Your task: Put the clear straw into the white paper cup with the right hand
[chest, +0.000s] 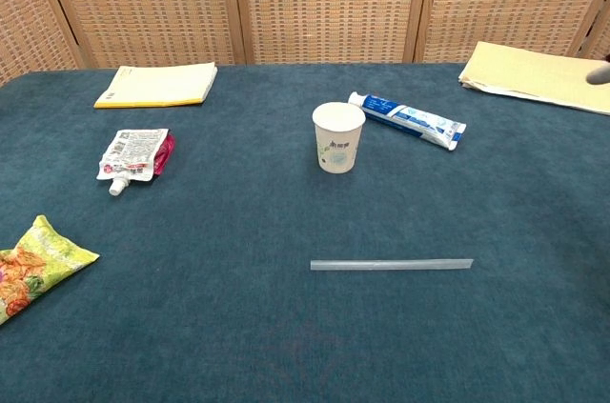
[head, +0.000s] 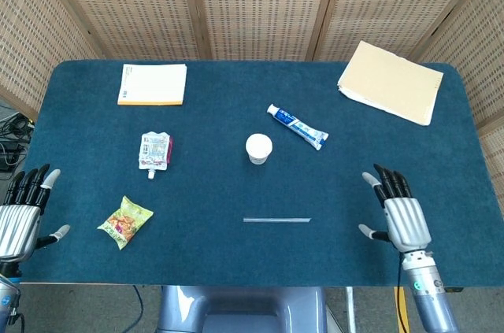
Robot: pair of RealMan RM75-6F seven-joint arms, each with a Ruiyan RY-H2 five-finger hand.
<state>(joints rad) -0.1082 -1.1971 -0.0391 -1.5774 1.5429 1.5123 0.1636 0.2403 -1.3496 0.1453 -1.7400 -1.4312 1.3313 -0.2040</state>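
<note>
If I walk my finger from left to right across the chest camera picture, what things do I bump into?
Snack bag → drink pouch → white paper cup → toothpaste tube → tan folder. The clear straw spans under the cup and the tube, and the yellow notepad overlaps the pouch, so I left both out.

From the head we look steeply down over the whole desk [head: 79, 112]; from the chest, low and nearer, across its middle.

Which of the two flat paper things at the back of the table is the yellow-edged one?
The booklet at the back left: white with a yellow edge along its near side. The folder at the back right is plain beige all over.
</note>
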